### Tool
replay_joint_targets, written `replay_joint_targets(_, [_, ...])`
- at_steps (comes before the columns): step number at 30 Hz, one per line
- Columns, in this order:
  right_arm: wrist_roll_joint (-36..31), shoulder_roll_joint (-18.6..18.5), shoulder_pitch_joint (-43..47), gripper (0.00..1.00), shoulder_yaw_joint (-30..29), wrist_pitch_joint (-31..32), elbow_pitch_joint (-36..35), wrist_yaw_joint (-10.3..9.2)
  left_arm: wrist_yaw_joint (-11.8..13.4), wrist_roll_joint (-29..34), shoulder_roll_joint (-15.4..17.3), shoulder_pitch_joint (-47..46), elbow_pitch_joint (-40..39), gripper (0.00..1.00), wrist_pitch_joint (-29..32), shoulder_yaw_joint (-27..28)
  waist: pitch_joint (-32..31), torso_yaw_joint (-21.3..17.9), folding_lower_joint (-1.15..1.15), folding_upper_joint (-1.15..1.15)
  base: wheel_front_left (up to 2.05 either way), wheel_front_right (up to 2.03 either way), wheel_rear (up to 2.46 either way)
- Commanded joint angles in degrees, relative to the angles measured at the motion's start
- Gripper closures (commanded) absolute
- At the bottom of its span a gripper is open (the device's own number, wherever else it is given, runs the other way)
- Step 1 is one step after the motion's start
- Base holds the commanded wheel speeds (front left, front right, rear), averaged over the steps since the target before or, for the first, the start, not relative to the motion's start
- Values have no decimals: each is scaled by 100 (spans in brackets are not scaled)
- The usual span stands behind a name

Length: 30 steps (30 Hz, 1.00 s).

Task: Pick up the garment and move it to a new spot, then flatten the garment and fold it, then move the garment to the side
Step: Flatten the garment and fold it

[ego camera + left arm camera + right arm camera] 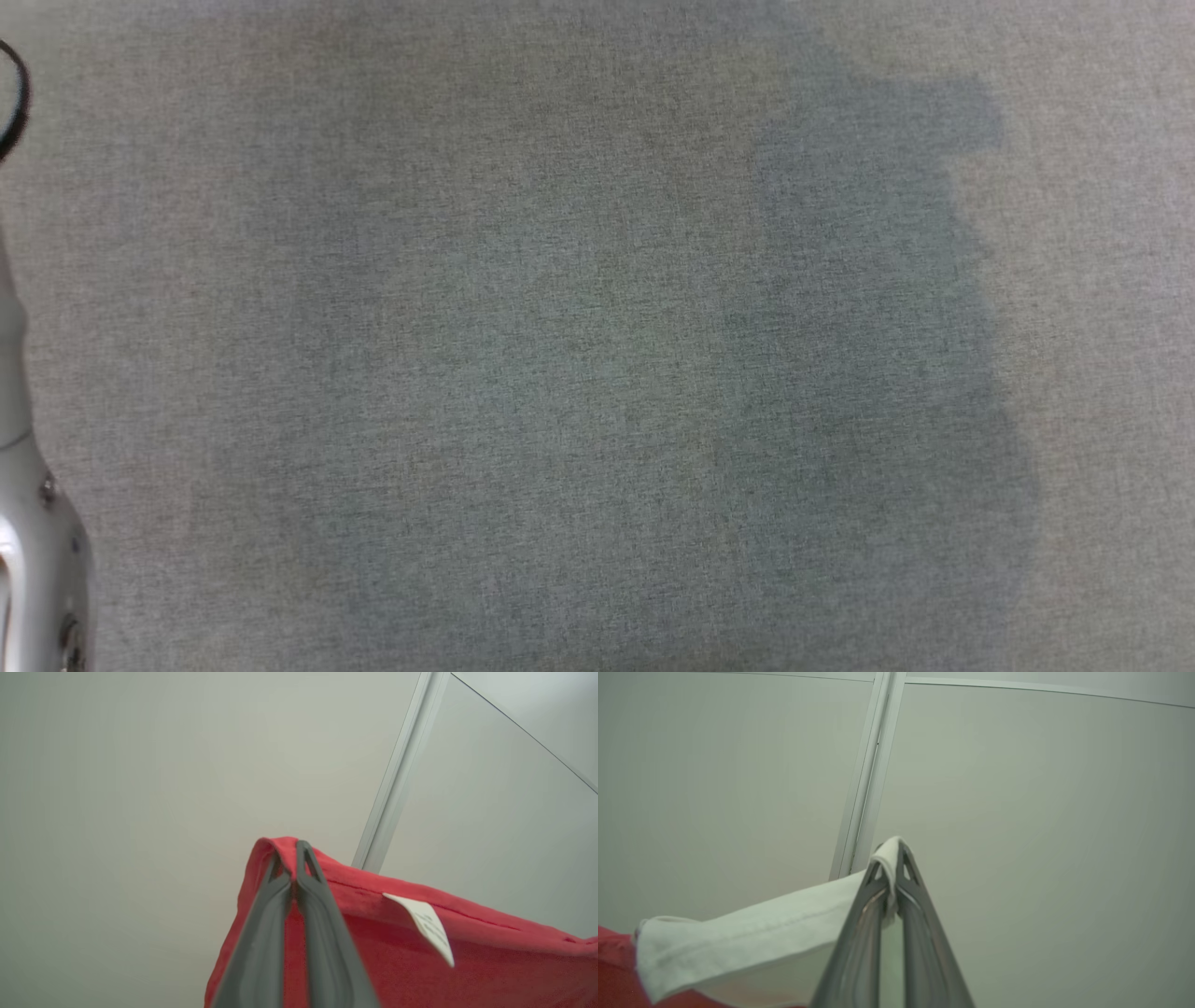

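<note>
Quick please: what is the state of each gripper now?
Left gripper: closed on an edge of the red garment.
Right gripper: closed on a white part of that garment.

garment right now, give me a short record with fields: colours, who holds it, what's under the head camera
garment: red with a white band, held up by both tools
left tool: shut on the red edge
right tool: shut on the white band
label: white, at the red hem
grey surface: woven texture, in head view
</note>
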Motion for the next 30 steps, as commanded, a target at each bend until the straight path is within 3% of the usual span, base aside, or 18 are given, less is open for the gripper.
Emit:
replay_joint_targets(1, [23, -70, 107, 100, 19, -44, 64, -1, -41, -36, -40, 42, 83, 100, -72, -53, 16, -3, 0, -1, 0, 0, 0])
replay_joint_targets(7, [356, -197, 1055, 100, 456, -28, 437, -1, -120, -156, -28, 788, 543, 100, -452, -544, 27, -35, 0, -1, 0, 0, 0])
replay_joint_targets(15, [1458, -357, 3190, 100, 986, 422, 465, 0, -108, -185, 161, 2272, 835, 100, -829, -1412, -441, 20, 0, -1, 0, 0, 0])
replay_joint_targets(19, [1684, -410, 4363, 100, 671, 856, 225, 0, -109, -119, 143, 3023, 961, 100, -865, -1624, -810, 132, 0, -1, 0, 0, 0])
replay_joint_targets(22, [1453, -387, 5194, 100, 346, 1187, -62, 0, -107, -60, 108, 3553, 1069, 100, -875, -1641, -1051, 221, 0, -1, 0, 0, 0])
replay_joint_targets(30, [811, 497, 7079, 100, -714, 2224, -1191, 0, 34, 266, -66, 4737, 849, 100, -876, -1437, -1508, 369, 0, -1, 0, 0, 0])
